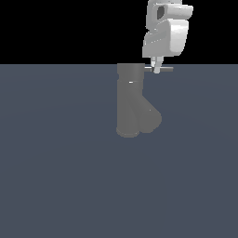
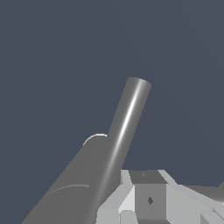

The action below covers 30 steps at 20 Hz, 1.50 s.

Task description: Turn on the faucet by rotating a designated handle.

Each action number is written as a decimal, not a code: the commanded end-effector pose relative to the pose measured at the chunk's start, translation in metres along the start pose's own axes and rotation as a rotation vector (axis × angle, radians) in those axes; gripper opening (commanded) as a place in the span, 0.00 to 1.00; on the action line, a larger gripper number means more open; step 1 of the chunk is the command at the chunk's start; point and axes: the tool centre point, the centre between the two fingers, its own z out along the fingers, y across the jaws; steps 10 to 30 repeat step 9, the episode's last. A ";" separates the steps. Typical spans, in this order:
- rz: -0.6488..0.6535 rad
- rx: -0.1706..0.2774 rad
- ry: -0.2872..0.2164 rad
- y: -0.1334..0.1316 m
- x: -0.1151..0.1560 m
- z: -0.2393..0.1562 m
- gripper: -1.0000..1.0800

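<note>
One faucet [image 1: 128, 100], one handle [image 1: 165, 69], one gripper [image 1: 156, 69].
Matte grey Y-shaped body; thin silvery rod beside its top; gripper at the rod, grip unclear.

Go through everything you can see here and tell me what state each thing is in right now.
faucet: standing upright on the floor, its stubby spout angled toward the exterior view's right.
handle: sticking out level from the faucet's top toward the exterior view's right.
gripper: down at the handle near its middle; open or shut cannot be told.
</note>
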 end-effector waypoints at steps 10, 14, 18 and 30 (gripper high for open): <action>0.056 0.007 0.013 -0.007 0.050 -0.001 0.00; 0.056 0.007 0.013 -0.007 0.050 -0.001 0.00; 0.056 0.007 0.013 -0.007 0.050 -0.001 0.00; 0.056 0.007 0.013 -0.007 0.050 -0.001 0.00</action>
